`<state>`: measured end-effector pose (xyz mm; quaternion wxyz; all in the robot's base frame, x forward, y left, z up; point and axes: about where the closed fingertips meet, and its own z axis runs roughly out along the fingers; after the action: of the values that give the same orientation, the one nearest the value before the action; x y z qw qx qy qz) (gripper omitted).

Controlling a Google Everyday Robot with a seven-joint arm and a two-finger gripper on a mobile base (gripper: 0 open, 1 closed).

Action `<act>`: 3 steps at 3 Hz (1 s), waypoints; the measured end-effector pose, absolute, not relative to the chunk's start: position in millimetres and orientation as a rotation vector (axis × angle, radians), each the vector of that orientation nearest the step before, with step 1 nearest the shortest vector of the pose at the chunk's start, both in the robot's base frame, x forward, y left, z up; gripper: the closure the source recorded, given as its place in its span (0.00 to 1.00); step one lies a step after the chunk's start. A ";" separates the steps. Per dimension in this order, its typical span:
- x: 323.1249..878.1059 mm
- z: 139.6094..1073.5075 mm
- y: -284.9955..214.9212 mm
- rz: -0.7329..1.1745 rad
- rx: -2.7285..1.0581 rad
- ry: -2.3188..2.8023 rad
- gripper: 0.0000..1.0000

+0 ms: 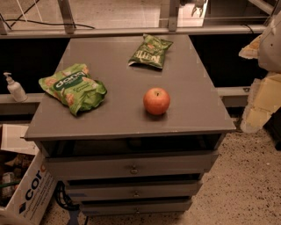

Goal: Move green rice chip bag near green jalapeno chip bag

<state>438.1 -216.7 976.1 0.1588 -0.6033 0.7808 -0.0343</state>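
Observation:
The green rice chip bag (pixel 73 88), puffy and light green with a dark green oval logo, lies on the left side of the grey cabinet top (pixel 118 57). The green jalapeno chip bag (pixel 150 51), smaller and darker green with pale lettering, lies at the back middle of the top. The two bags are well apart. My gripper (pixel 198 7) shows only partly at the right edge of the view, beyond the cabinet's far right corner, above and clear of both bags. It holds nothing that I can see.
A red apple (pixel 156 101) stands on the top between the bags and the front right. Pale arm parts (pixel 263 88) fill the right edge. A pump bottle (pixel 14 88) stands on a ledge at the left, and a cardboard box (pixel 26 189) sits on the floor below it.

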 end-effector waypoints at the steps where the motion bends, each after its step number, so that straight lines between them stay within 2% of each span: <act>1: 438.1 976.1 -216.7 -0.098 -1.725 2.232 0.00; 2: 438.9 977.2 -215.3 -0.088 -1.722 2.216 0.00; 3: 442.0 963.4 -199.7 0.014 -1.696 2.183 0.00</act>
<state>442.0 -199.7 963.4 0.1876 -0.6025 0.7757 0.0050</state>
